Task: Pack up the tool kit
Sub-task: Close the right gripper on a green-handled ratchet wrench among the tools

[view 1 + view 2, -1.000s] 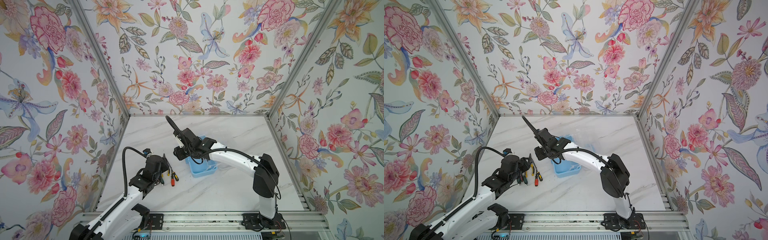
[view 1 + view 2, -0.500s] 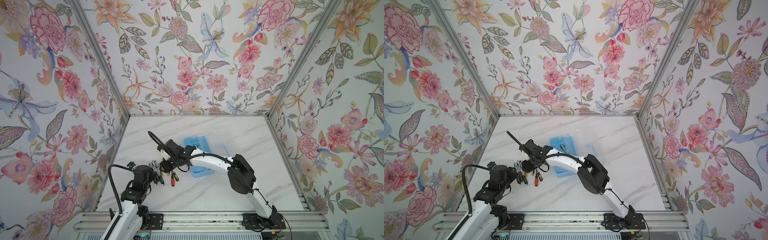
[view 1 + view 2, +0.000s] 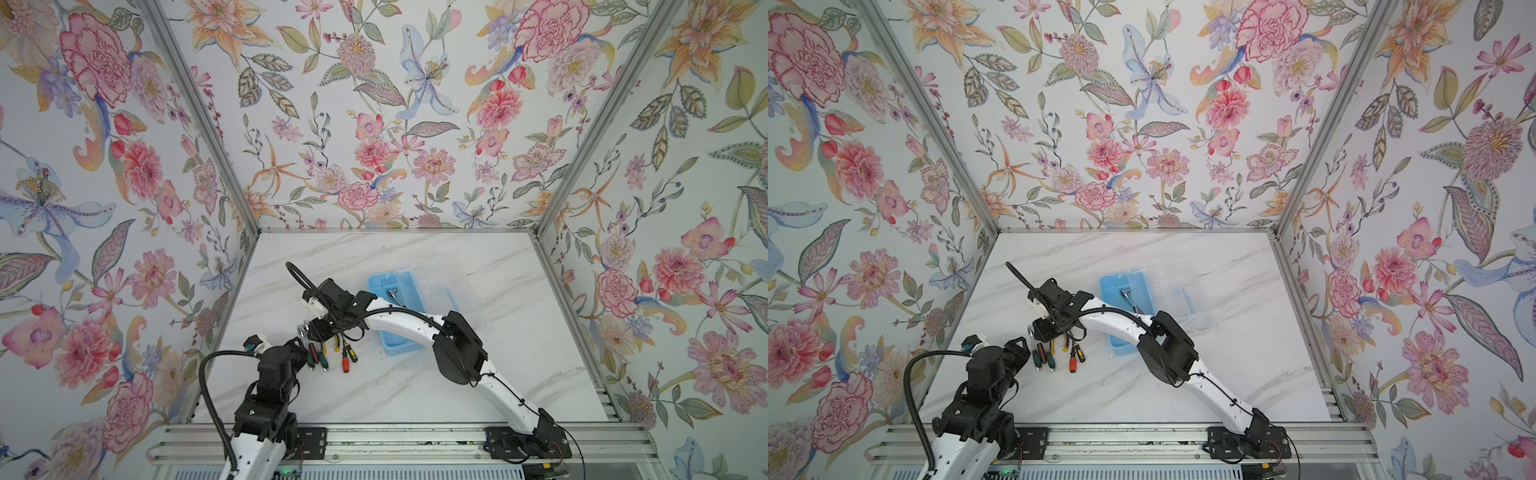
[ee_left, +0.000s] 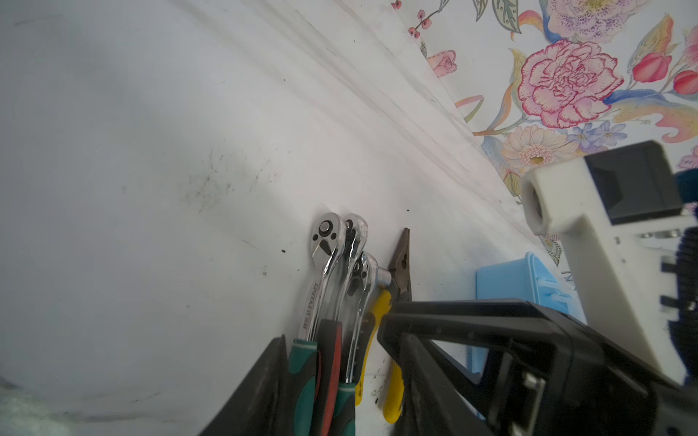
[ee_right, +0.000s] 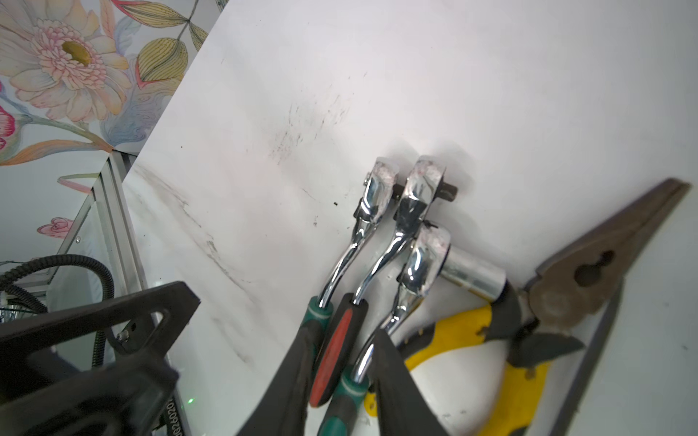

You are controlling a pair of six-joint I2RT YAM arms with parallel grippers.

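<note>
Two fingers of R gripper [image 5: 345,339] are still above the ratchets [image 5: 381,256], near their metal heads and shafts. Pliers [image 5: 559,298] butt against them, screwdrivers [image 3: 345,361] next over, all parallel for easy picks. L gripper [image 3: 1022,350] sits by the handle ends, jaws apart, nothing in 'em afaik. Tool kit [image 3: 399,349] rests near the row w/ clear lid [image 3: 446,291] flopped away, so drop-in's open; lone ratchet [image 3: 394,294] lies inside.
</note>
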